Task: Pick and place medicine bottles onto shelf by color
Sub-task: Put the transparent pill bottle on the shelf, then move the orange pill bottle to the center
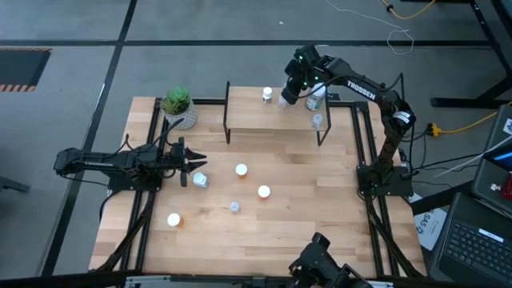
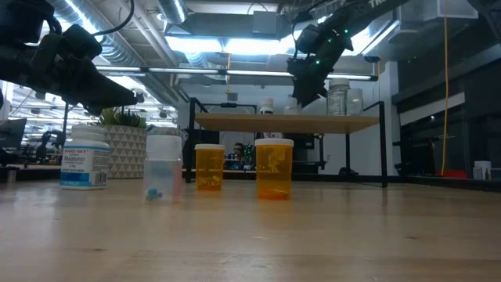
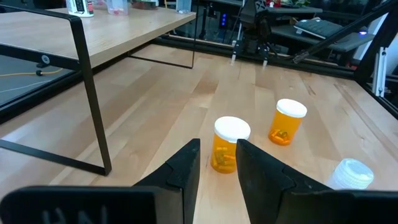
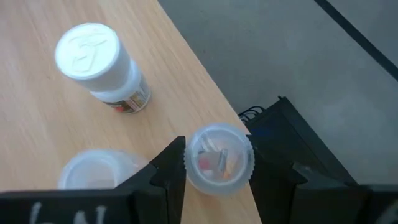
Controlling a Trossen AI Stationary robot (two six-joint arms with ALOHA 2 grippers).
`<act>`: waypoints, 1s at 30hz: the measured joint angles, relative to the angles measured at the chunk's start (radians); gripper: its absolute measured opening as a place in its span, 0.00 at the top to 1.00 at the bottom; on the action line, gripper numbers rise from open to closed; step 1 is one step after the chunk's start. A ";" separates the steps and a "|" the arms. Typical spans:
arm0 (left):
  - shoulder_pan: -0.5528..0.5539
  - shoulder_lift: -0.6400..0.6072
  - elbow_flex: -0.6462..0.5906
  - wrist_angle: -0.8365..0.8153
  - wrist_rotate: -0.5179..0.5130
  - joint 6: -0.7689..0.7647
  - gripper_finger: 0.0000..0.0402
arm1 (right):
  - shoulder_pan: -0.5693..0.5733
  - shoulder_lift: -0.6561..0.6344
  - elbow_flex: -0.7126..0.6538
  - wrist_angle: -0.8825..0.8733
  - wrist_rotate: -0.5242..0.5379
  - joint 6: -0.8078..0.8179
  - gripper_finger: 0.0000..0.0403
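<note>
A clear bottle (image 4: 219, 158) is gripped by the right pincer (image 4: 214, 163) above the shelf (image 1: 276, 120) edge, beside a white-capped bottle (image 4: 99, 65). The left pincer (image 1: 194, 160), slightly parted, is held over the worktop (image 1: 320, 208) near orange bottles (image 3: 227, 144).

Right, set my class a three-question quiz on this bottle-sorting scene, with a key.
1. True or false: the left gripper grips an orange bottle.
2. Which gripper is over the low light-wood shelf? A: left. B: right.
3. What sits between the fingers of the right gripper?
Key: 1. False: the left gripper is open and empty. 2. B. 3. A small clear plastic bottle.
</note>
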 joint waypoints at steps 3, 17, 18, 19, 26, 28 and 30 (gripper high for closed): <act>0.000 0.000 0.000 0.000 0.000 0.000 0.75 | 0.000 0.000 0.000 0.002 -0.001 0.011 0.58; 0.000 0.000 0.000 0.000 0.000 0.000 0.75 | 0.006 0.001 0.142 -0.018 -0.003 0.026 0.37; 0.000 0.000 0.000 0.000 0.000 0.000 0.75 | 0.012 0.001 0.181 -0.046 -0.003 0.027 0.37; 0.000 0.000 0.000 0.000 0.000 0.000 0.75 | 0.021 0.001 0.221 -0.077 -0.006 0.028 0.37; 0.000 0.000 0.000 0.000 0.000 0.000 0.75 | 0.145 -0.002 0.428 -0.380 -0.475 0.062 0.36; 0.000 0.000 0.000 0.000 0.000 0.000 0.75 | 0.209 -0.002 0.438 -0.469 -0.551 0.021 0.36; 0.000 0.000 0.000 0.000 0.000 0.000 0.75 | 0.277 -0.002 0.438 -0.573 -0.558 -0.034 0.36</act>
